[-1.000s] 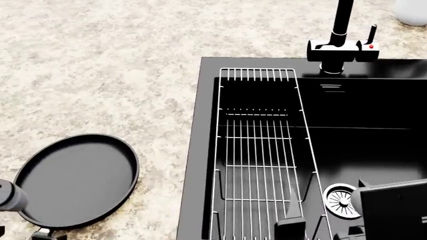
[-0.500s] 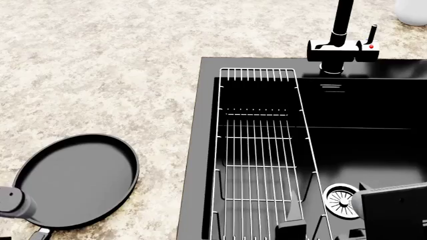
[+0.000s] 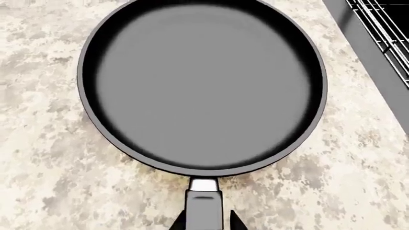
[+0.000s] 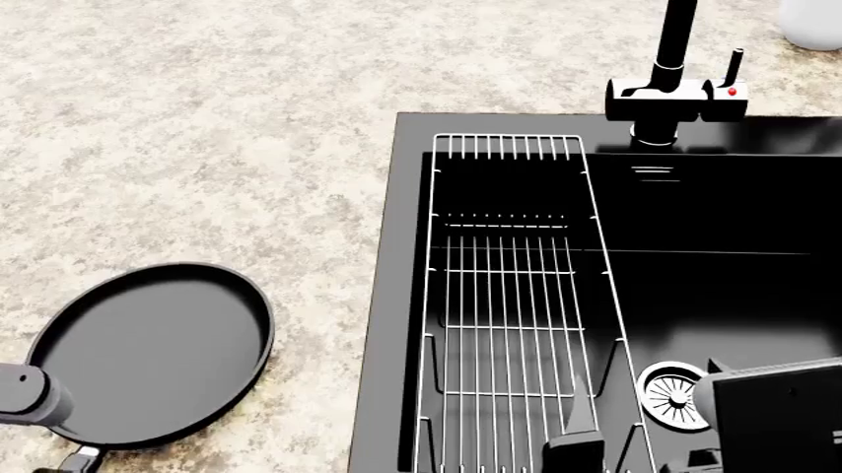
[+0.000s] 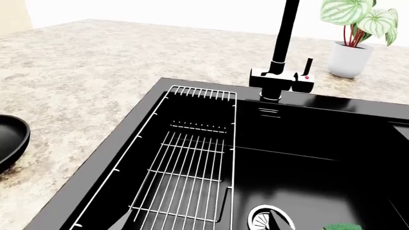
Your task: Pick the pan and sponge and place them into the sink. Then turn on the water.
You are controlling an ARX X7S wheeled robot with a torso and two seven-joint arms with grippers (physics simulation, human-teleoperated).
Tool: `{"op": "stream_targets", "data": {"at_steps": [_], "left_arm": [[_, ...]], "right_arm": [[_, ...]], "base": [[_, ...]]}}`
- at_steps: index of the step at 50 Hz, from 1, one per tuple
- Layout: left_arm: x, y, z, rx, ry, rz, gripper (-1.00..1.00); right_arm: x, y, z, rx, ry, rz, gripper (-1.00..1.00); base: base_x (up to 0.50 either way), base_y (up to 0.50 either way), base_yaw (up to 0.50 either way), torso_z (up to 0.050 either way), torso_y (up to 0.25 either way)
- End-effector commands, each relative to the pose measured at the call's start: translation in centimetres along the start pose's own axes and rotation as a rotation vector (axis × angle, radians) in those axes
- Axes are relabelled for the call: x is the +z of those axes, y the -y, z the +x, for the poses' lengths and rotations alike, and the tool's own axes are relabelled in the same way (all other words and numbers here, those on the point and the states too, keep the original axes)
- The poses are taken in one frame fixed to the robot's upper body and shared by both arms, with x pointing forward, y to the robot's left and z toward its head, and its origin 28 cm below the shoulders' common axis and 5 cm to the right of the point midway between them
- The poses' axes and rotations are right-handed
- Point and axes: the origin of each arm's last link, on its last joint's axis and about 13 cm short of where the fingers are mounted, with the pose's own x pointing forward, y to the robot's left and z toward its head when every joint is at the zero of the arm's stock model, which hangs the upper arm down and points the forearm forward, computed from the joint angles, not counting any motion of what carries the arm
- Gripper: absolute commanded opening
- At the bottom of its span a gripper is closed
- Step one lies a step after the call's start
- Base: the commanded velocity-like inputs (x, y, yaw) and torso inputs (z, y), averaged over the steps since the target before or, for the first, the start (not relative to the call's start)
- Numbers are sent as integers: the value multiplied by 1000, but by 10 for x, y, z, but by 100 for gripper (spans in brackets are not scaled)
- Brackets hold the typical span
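Observation:
The black pan (image 3: 201, 84) lies flat on the speckled counter, left of the sink (image 4: 394, 296). Its short handle (image 3: 204, 211) points toward my left gripper (image 3: 206, 225). The two fingertips stand on either side of the handle, open, with a thin gap showing on one side. My right gripper (image 5: 199, 224) hangs open over the basin, one fingertip above the wire rack (image 5: 191, 167) and the other above the round drain (image 5: 265, 218). A small green patch (image 5: 338, 226) at the basin's near edge looks like the sponge's top. No water runs from the faucet (image 4: 665, 89).
The wire rack (image 4: 514, 296) fills the sink's left half. A faucet lever with a red dot (image 4: 732, 79) stands behind the basin. A potted plant (image 5: 351, 43) sits at the back right. Speckled counter (image 4: 197, 148) spreads left of the sink.
My left arm has shifted slightly by the pan's handle. The pan and the right arm have not moved.

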Motion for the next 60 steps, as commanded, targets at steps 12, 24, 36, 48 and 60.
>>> {"op": "stream_targets", "data": {"at_steps": [12,24,36,48,60], "left_arm": [[43,-5,-40,133,274,48,-100],[52,-6,-57,148,327,83,-100],[52,-1,-58,141,335,94,-100],[50,-1,-57,131,330,95,-100],[50,0,-54,128,330,100,-100]], "right_arm": [[12,9,-1,-66,81,3,100],[17,15,0,-102,127,-5,100],[13,14,1,-103,98,-13,100],[14,13,-1,-107,109,-12,100],[14,15,-1,-123,109,-8,100]], "base": [[0,0,0,0,0],[0,0,0,0,2],[0,-127,0,0,1],[1,-500,0,0,2],[1,-500,0,1,2]]}}
